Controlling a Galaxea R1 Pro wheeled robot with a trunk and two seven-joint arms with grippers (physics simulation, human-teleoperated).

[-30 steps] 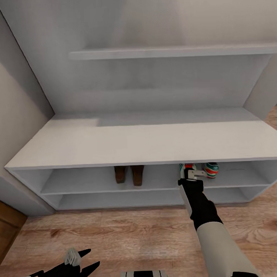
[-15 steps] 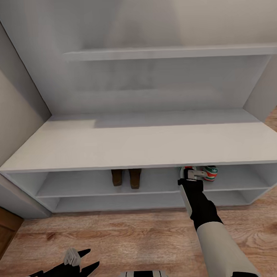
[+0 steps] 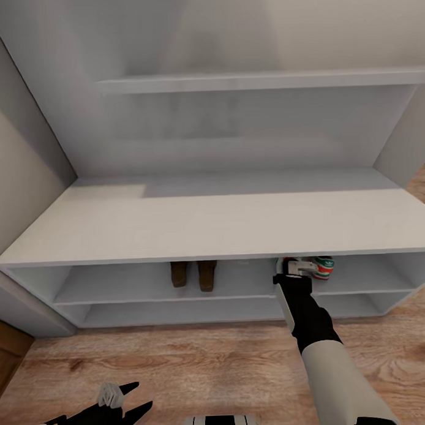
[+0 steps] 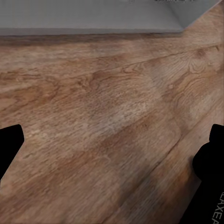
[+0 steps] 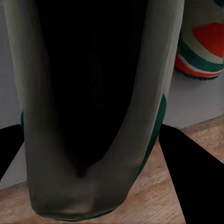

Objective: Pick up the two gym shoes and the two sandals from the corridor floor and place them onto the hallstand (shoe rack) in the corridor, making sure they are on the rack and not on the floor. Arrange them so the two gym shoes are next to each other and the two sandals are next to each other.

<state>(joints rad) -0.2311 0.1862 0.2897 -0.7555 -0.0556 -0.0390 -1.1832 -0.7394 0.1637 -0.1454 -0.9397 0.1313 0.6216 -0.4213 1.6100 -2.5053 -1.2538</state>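
The pale hallstand [image 3: 213, 221] stands in front of me. Two brown sandals [image 3: 193, 273] sit side by side on its upper shoe shelf. To their right, my right gripper [image 3: 292, 266] reaches into the same shelf, shut on a gym shoe [image 3: 281, 260]. In the right wrist view that shoe's dark opening [image 5: 93, 93] lies between the fingers [image 5: 191, 177]. The other gym shoe [image 3: 323, 265] rests just to its right, its red and green heel [image 5: 205, 42] close by. My left gripper [image 3: 124, 404] hangs open low over the corridor floor [image 4: 112, 116].
A single upper shelf rises behind the bench top. A grey wall [image 3: 21, 176] closes the left side, with a brown wooden edge [image 3: 6, 357] low down. Wood floor [image 3: 199, 360] lies in front of the rack.
The head view has shifted a little, so the bench top hides more of the shoe shelf. Both arms keep their places in the picture.
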